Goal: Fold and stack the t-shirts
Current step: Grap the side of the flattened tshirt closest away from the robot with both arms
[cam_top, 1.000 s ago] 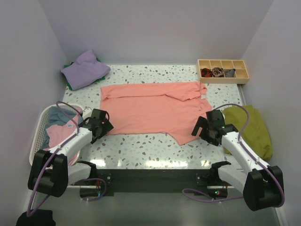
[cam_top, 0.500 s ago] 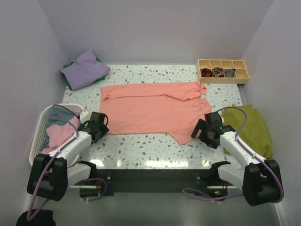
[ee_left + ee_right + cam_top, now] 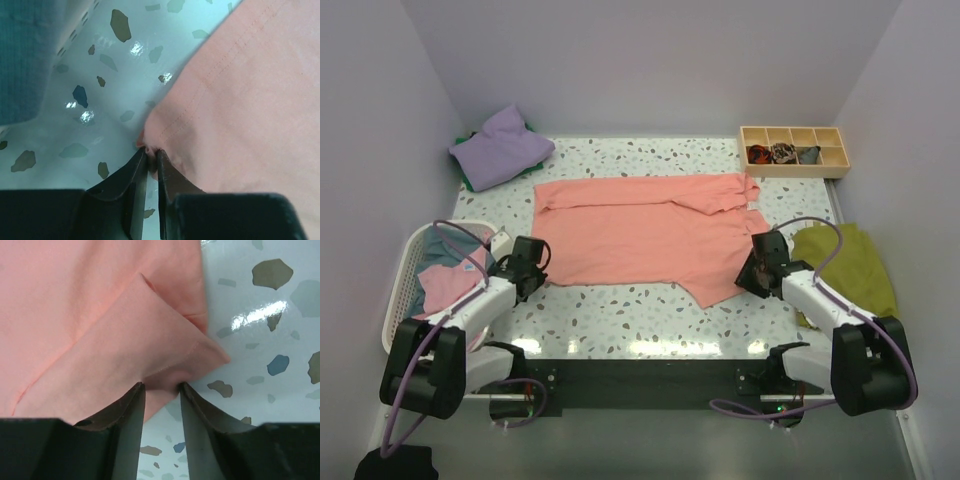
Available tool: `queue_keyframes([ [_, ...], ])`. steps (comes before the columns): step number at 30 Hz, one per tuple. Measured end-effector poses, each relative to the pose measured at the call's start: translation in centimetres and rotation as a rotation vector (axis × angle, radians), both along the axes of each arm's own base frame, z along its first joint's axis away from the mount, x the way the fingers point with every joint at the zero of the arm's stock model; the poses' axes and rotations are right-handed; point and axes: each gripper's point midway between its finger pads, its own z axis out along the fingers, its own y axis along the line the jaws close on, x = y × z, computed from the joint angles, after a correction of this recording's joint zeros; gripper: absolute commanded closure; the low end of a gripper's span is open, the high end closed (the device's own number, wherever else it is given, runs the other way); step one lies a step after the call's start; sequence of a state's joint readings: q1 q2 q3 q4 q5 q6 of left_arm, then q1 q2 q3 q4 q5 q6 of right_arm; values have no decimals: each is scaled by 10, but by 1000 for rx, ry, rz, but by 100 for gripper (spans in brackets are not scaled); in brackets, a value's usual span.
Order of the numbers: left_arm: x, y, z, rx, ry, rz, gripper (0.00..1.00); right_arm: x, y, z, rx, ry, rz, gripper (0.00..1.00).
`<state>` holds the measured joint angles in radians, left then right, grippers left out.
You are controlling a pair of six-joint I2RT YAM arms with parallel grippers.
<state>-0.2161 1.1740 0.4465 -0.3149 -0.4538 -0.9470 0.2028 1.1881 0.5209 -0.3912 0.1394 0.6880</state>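
T-shirt (image 3: 640, 230), salmon-pink, flat on counter (image 3: 650, 305) ahead of both claws. Left claw (image 3: 151, 154) pinched tight on near hem corner; right claw (image 3: 161, 387) still closing around bunched sleeve fold between its fingers.

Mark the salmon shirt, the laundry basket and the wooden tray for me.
salmon shirt (image 3: 640, 235), top view, middle of the spread cloth.
laundry basket (image 3: 410, 262), top view, white left rim.
wooden tray (image 3: 795, 170), top view, front wall.
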Motion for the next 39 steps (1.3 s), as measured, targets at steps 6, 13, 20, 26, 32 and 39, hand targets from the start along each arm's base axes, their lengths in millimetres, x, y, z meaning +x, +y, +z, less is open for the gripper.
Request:
queue_keyframes([
  [6,0,-1,0,-5,-1,-3,97,4,2,-3,8,-2,3,100],
  [13,-3,-4,0,-18,9,-28,100,-9,8,10,52,-23,25,100],
  [20,-14,-11,12,-55,7,-77,100,-28,13,46,115,-116,48,100],
  [26,-21,-9,20,-44,21,-85,100,-46,10,46,110,-70,46,100],
  [32,-18,-3,35,-3,26,-87,100,-39,6,60,85,-73,34,100],
  [39,-12,0,41,26,35,-90,100,-18,1,77,46,-115,20,100],
])
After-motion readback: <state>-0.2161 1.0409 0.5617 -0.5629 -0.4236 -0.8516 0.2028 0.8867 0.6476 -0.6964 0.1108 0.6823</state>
